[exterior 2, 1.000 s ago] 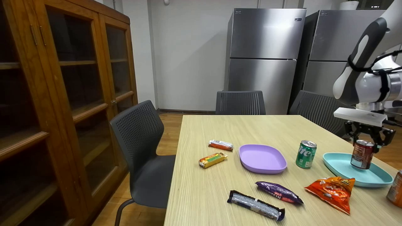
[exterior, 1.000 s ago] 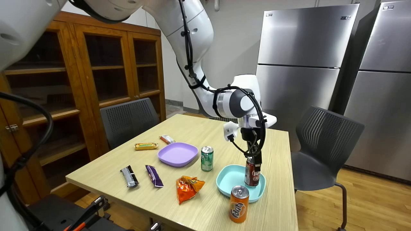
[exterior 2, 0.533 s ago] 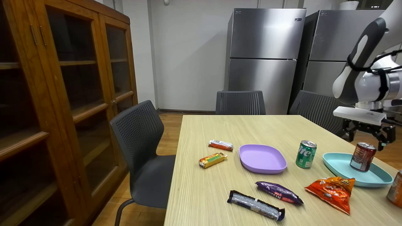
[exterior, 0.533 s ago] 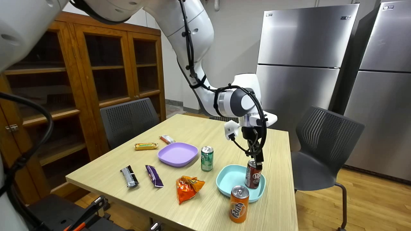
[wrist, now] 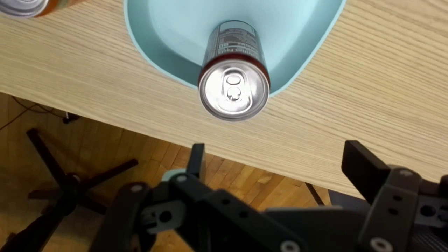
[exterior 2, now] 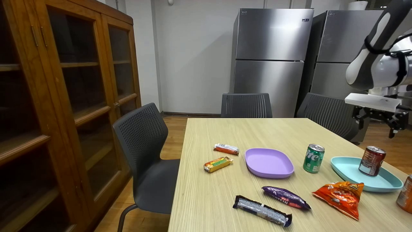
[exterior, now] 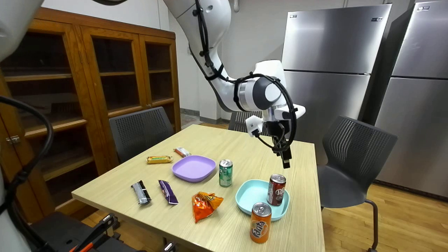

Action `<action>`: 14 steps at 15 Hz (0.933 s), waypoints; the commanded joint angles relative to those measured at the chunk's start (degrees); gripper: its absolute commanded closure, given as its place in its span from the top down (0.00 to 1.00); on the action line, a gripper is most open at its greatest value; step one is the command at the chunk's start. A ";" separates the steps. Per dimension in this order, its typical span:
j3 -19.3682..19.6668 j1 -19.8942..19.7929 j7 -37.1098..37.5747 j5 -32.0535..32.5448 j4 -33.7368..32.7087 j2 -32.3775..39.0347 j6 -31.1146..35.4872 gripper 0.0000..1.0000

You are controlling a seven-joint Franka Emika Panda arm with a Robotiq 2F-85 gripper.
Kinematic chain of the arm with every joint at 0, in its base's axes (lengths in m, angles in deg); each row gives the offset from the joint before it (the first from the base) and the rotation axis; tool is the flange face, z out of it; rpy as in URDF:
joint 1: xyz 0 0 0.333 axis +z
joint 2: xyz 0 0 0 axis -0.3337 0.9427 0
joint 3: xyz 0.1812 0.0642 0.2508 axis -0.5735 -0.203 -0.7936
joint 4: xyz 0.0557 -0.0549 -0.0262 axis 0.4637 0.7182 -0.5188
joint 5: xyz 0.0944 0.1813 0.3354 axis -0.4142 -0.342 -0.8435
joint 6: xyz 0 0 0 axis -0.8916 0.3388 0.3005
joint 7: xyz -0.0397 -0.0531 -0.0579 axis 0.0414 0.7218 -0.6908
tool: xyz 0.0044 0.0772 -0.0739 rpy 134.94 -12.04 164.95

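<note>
My gripper (wrist: pixel 275 149) stands open in the wrist view, with nothing between its black fingers (wrist: pixel 364 168). A dark red soda can (exterior: pixel 276 190) stands on the light teal plate (exterior: pixel 246 192), close to its rim. In the wrist view the silver top of the can (wrist: pixel 233 89) lies ahead of the fingertips, apart from them. Both exterior views show the gripper (exterior 2: pixel 376 130) hanging above the can (exterior 2: pixel 372 161) with a clear gap between them. An orange Fanta can (exterior: pixel 260 224) stands on the table just outside the teal plate.
A green can (exterior: pixel 225 173), a purple plate (exterior: pixel 194 168), an orange snack bag (exterior: pixel 205 206) and several wrapped bars (exterior 2: pixel 262 211) are spread over the wooden table (exterior 2: pixel 206 193). Dark chairs (exterior: pixel 350 161) flank it. A wooden cabinet (exterior: pixel 78 101) and steel refrigerators (exterior: pixel 329 87) stand behind.
The gripper has opened from around the red can and risen well above it. The can stays on the teal plate, having settled slightly as it was let go.
</note>
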 commanded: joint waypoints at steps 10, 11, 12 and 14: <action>-1.63 -0.95 -18.34 12.02 19.45 -21.04 -2.30 1.00; -1.18 -0.68 -17.35 13.43 20.01 -21.61 -2.52 1.00; -2.51 -1.80 -15.93 11.32 16.74 -17.57 -0.92 1.00; -2.51 -1.97 -15.95 12.71 18.31 -19.05 -1.00 1.00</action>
